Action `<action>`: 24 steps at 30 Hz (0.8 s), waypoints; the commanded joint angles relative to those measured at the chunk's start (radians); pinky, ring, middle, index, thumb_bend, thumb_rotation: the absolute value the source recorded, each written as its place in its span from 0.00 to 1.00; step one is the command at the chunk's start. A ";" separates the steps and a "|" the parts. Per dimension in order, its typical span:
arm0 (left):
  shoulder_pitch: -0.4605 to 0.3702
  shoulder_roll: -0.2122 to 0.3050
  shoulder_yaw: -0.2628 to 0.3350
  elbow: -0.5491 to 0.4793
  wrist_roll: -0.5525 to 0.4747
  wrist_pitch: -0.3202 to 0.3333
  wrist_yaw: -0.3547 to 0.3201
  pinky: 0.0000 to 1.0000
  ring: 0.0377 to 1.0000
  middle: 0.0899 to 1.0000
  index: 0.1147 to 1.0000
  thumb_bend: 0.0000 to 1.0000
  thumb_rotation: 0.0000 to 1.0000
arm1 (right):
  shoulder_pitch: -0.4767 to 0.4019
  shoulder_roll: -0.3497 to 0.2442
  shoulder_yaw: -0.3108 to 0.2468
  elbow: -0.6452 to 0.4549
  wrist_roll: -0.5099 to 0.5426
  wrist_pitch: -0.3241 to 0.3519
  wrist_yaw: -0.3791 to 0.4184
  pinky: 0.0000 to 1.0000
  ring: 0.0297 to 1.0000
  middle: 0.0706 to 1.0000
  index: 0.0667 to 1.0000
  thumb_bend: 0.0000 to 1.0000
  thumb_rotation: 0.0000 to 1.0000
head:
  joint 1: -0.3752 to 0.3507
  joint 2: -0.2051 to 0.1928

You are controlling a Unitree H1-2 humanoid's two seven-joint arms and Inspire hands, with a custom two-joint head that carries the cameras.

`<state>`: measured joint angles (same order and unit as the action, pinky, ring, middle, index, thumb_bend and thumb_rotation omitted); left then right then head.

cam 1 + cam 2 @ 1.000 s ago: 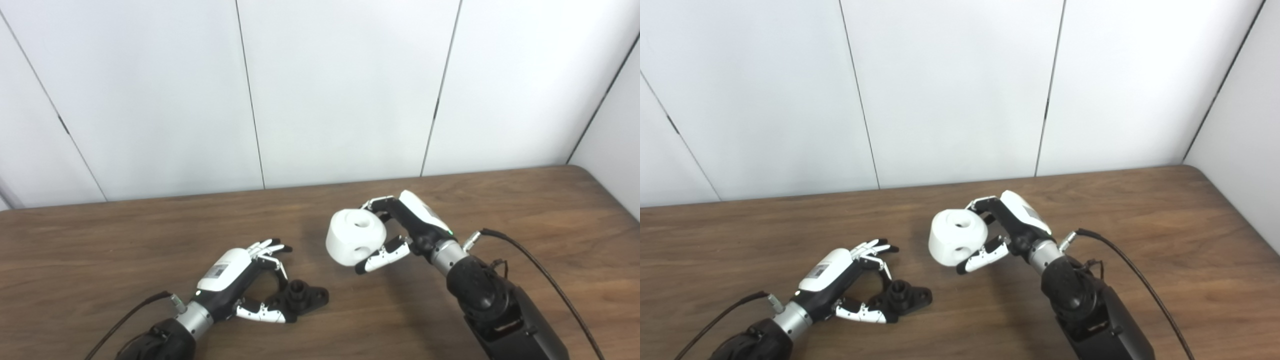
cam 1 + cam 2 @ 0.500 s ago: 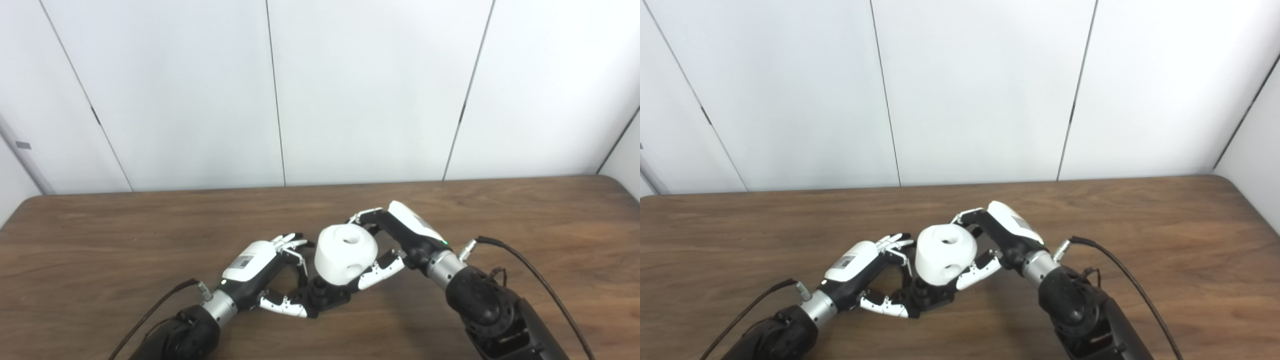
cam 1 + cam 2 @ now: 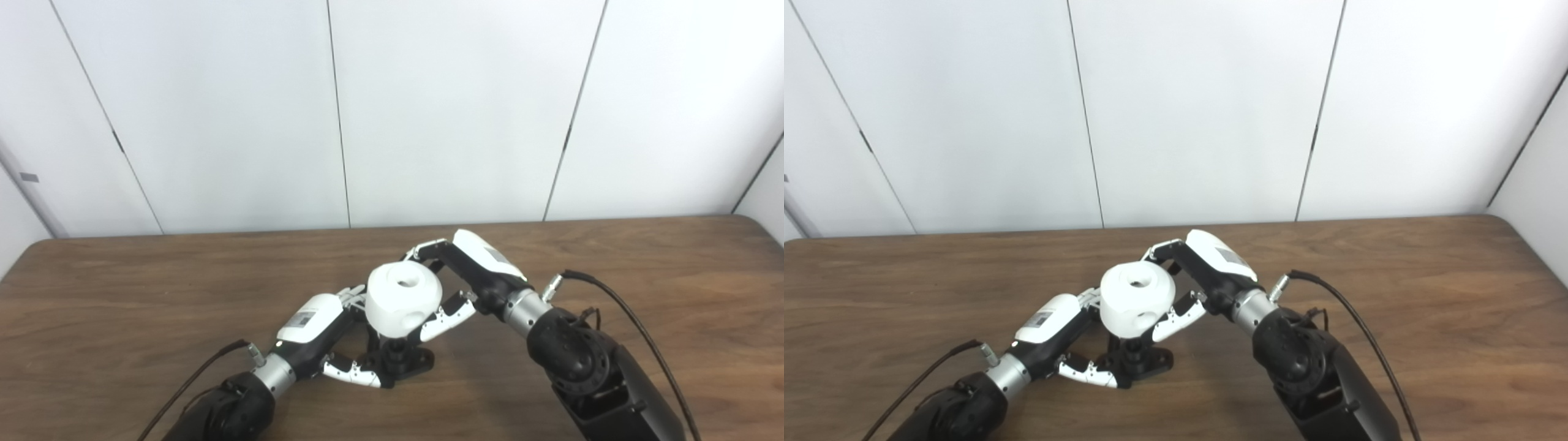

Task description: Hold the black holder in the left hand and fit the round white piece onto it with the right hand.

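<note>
Now the work is at the fitting step itself. The left hand (image 3: pixel 318 327) lies low on the tabletop (image 3: pixel 122 318), toward the middle of its near edge, with its fingers and thumb closed around the black holder (image 3: pixel 401 361), which sits on the wood with its short upright post pointing up. The right hand (image 3: pixel 465 285) has its fingers and thumb wrapped round the sides of the round white piece (image 3: pixel 403 300) and carries it directly above that post. Its underside looks to be just over the top of the post, though whether they touch cannot be told from either view. The piece shows a hole in its top face and another in its side, and it sits a little tilted rather than level.

My reading is that the piece is lined up but not seated. The next move calls for the right hand to level the piece, centre its lower opening on the post, and press straight down, while the left hand keeps the holder from sliding or tipping
</note>
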<state>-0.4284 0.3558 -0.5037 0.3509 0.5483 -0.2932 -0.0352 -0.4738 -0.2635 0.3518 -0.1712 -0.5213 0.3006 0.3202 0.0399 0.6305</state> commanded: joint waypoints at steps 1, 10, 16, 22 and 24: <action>0.029 -0.013 -0.054 0.040 0.074 0.035 -0.076 0.98 0.97 0.89 0.42 0.52 0.05 | -0.049 0.004 -0.006 -0.018 -0.001 -0.050 -0.006 0.70 0.77 0.72 0.44 0.52 0.13 | 0.001 0.001; 0.036 -0.009 -0.053 0.021 0.072 0.052 -0.085 0.99 0.98 0.89 0.42 0.52 0.06 | -0.085 -0.024 -0.001 -0.020 -0.021 -0.064 0.028 0.71 0.77 0.72 0.44 0.52 0.14 | 0.004 0.011; 0.039 -0.007 -0.053 0.021 0.071 0.047 -0.080 0.98 0.98 0.89 0.42 0.52 0.06 | -0.099 -0.046 0.000 -0.014 -0.029 -0.080 0.049 0.73 0.78 0.72 0.44 0.53 0.14 | 0.004 0.013; 0.040 -0.006 -0.051 0.009 0.069 0.056 -0.084 0.97 0.97 0.89 0.42 0.52 0.06 | -0.103 -0.062 0.004 -0.010 -0.029 -0.106 0.064 0.72 0.77 0.71 0.44 0.53 0.14 | 0.004 0.022; 0.039 -0.006 -0.052 0.006 0.071 0.058 -0.085 0.97 0.97 0.89 0.42 0.52 0.06 | -0.103 -0.067 0.006 -0.005 -0.032 -0.116 0.070 0.72 0.77 0.71 0.44 0.53 0.14 | 0.007 0.021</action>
<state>-0.4258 0.3559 -0.5061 0.3361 0.5489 -0.2744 -0.0384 -0.5292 -0.3198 0.3661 -0.1644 -0.5513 0.2229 0.3963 0.0460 0.6504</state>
